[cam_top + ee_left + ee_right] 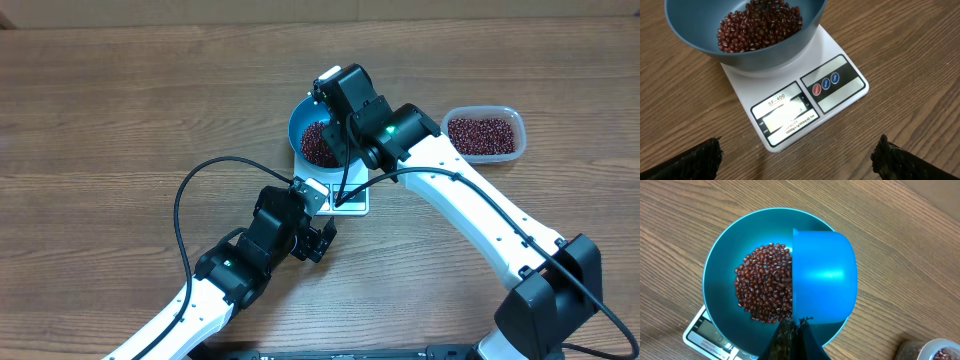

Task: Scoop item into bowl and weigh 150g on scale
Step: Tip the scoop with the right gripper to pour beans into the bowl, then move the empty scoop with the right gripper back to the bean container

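Observation:
The blue bowl (297, 128) stands on the white scale (352, 203) and holds a heap of red-brown beans (765, 282). Over the bowl's right half my right gripper (800, 322) is shut on the handle of a small blue scoop (825, 275), which is tipped with its back toward the camera. My left gripper (797, 156) stands open and empty well above the wood, in front of the scale's display edge (790, 117). Its two fingertips (705, 156) are far apart. The bowl's wall (755, 55) fills the top of the left wrist view.
A clear rectangular tub (484, 134) of more beans sits to the right of the bowl; its corner (940, 352) shows in the right wrist view. Both arms' cables (200, 190) run over the wooden table near the scale.

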Controlling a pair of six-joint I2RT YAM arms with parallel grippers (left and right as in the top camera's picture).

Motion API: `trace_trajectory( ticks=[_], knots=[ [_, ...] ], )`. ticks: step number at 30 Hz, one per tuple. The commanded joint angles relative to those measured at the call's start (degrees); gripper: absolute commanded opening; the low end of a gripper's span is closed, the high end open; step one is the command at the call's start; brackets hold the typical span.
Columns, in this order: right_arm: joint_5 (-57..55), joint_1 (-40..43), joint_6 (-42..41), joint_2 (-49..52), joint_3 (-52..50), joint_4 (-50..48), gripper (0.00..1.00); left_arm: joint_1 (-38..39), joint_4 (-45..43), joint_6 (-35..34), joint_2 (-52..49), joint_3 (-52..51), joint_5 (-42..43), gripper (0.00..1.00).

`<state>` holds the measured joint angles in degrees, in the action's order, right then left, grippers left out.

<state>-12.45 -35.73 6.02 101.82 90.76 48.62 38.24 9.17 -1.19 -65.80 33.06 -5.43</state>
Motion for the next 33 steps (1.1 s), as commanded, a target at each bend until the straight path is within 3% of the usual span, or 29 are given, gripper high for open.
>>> trace_trajectory(
  ticks=[1,12,22,33],
  knots=[
    [-1.0,-0.3,0.1,-2.0,2.0,-0.3,0.04,0.0,-0.2,-0.5,-0.1,-0.3,-0.7,0.99],
    [-4.0,-1.3,-1.6,-4.0,2.0,-0.6,0.04,0.0,-0.2,-0.5,-0.1,-0.3,-0.7,0.99],
    [-3.0,-1.0,-5.8,-13.5,2.0,-0.8,0.04,0.0,-0.1,-0.5,-0.1,-0.3,-0.7,1.0],
    [-22.2,8.7,-9.5,-16.9,1.9,2.6,0.04,0.0,0.0,-0.5,-0.1,-0.3,-0.7,0.99]
  ],
)
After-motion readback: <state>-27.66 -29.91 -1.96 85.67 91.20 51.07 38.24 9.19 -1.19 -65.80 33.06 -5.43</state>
